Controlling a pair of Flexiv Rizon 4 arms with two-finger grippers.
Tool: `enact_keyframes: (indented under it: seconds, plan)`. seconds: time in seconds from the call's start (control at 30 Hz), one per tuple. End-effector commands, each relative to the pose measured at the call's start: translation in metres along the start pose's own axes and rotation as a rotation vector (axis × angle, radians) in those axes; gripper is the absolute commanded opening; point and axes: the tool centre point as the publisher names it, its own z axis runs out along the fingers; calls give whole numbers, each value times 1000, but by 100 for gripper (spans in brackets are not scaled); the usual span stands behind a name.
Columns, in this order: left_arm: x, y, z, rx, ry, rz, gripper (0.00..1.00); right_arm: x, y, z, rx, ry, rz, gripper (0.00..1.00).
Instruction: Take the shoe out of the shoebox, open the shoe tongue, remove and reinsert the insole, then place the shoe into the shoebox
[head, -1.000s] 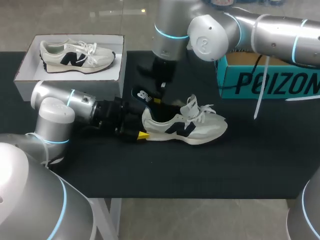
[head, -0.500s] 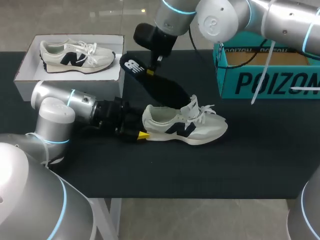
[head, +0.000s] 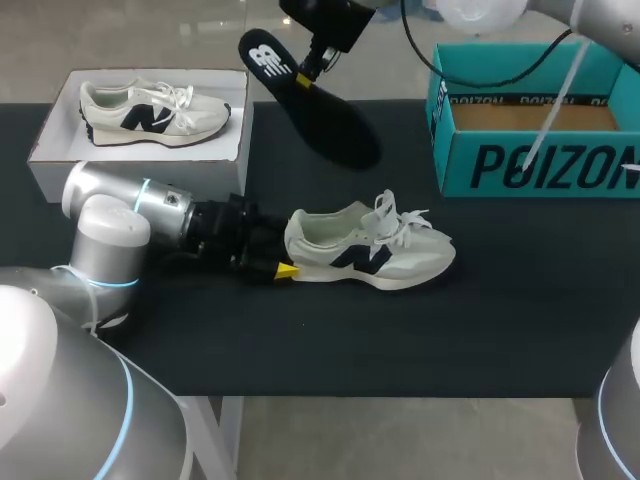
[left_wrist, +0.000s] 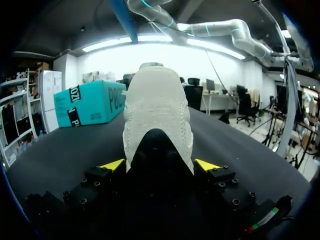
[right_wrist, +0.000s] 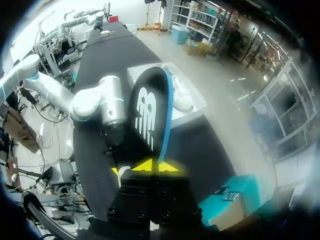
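Observation:
A cream sneaker (head: 372, 252) with a dark logo stands upright on the black table, laces loose. My left gripper (head: 277, 263) is closed on its heel; in the left wrist view the heel (left_wrist: 158, 125) sits between the yellow fingertips (left_wrist: 112, 164), touching both. My right gripper (head: 305, 75) hangs high over the far edge of the table, shut on the black insole (head: 318, 108), which slants in the air clear of the shoe. In the right wrist view the insole (right_wrist: 151, 117) stands up out of that gripper (right_wrist: 150, 166).
A white shoebox (head: 140, 155) at the far left holds a second cream sneaker (head: 152, 110). An open teal box (head: 530, 150) stands at the far right. Bare black table lies in front of and to the right of the shoe.
My right arm has drawn the insole up out of the shoe and carried it higher and farther back. The left gripper and the shoe have stayed where they were.

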Motion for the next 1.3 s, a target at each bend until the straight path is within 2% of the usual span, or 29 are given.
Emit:
enact_keyframes:
  seconds: [0.03,0.63,0.8,0.9,1.0,1.1,1.3]
  plan:
    - [0,1,2,-3,1,0,0,0,-2,-6,0,-1,1,0]
    - [0,1,2,-3,1,0,0,0,-2,-6,0,-1,1,0]
    - [0,1,2,-3,1,0,0,25,-24,-19,-57,4,102,0]
    - [0,1,2,-3,1,0,0,44,-36,-34,-114,21,156,0]
    - [0,1,2,-3,1,0,0,61,-43,-50,-122,57,189,0]
    - [0,1,2,-3,1,0,0,79,-44,-68,-142,105,217,0]
    - [0,1,2,-3,1,0,0,105,-36,-106,-154,123,246,0]
